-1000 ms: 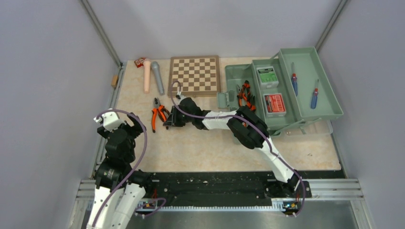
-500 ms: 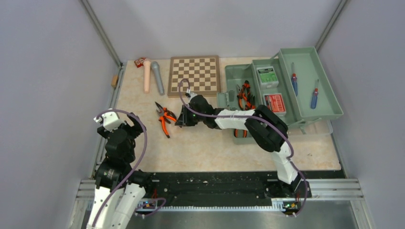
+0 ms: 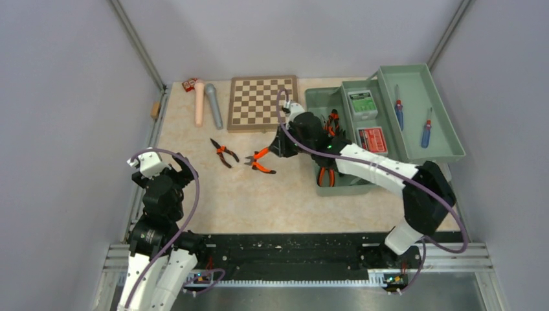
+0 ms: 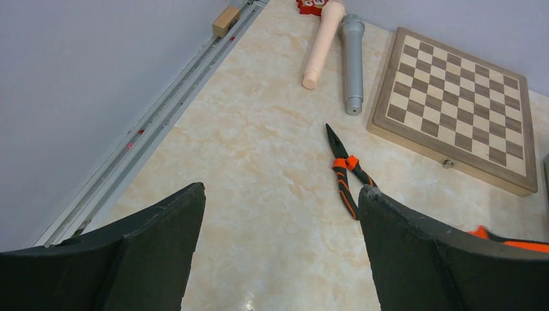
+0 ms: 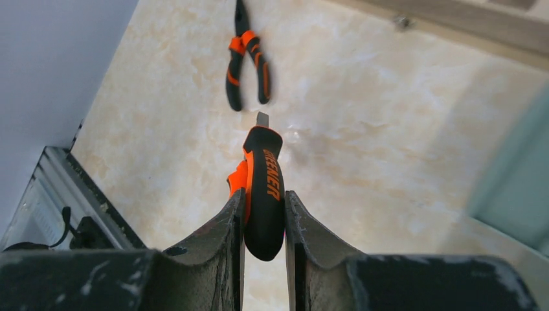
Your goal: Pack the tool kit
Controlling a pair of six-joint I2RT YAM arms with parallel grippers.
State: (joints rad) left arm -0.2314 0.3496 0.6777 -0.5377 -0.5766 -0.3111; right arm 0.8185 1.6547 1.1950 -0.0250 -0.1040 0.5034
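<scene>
- The right claw [image 5: 262, 197] grips 1 orange-handled pliers [image 5: 265, 168] lengthwise, above the table [image 5: 362, 129].
- The toolbox [image 3: 315, 103] sits just to its right; the right arm is nearer.
- The left claw [image 4: 280, 201] is wide and empty; the 2nd pliers [image 4: 345, 176] lie ahead of it.

My right gripper [image 5: 262, 197] pinches the orange-and-black pliers [image 5: 262, 188] by one black grip, the handles splayed above the marble top just left of the toolbox [image 3: 412, 91]. The long-nose pliers [image 3: 224, 153], slimmer and also orange and black, lie flat on the table a little further left, nose toward the far left. The toolbox is sage green and stands open at the far right, its trays fanned out in steps. More orange-handled pliers [image 3: 332, 123] lie partly hidden in its deep well. The middle tray carries the green-labelled box [image 3: 362, 103] and, nearer me, the red-labelled box [image 3: 371, 140]. In the outer tray lie the left screwdriver [image 3: 399, 115] and the right screwdriver [image 3: 426, 131], apart from each other, both blue-handled with shafts pointing away.
</scene>
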